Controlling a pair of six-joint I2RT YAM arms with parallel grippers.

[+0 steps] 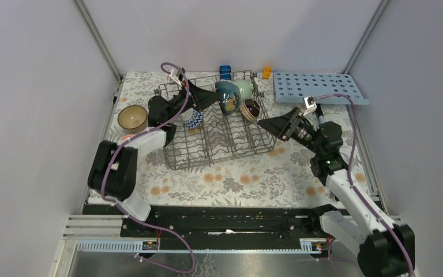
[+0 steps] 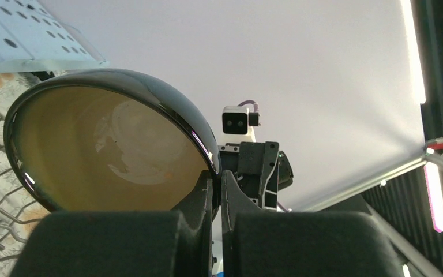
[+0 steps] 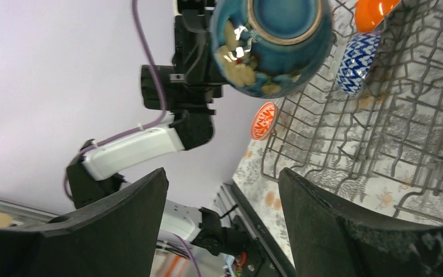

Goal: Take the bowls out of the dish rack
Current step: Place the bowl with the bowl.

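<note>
pinches likely slick, brittle teal-blue ceramic bowl [image 2: 109, 144] by rim in left jaws over grey wire dish rack [image 1: 219, 147]; right jaws wide, empty.

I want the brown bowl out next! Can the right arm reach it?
Probably yes. The right claw is open beside the rack's right end, close to the brown bowl, and nothing but the wire side seems to lie between them.
</note>
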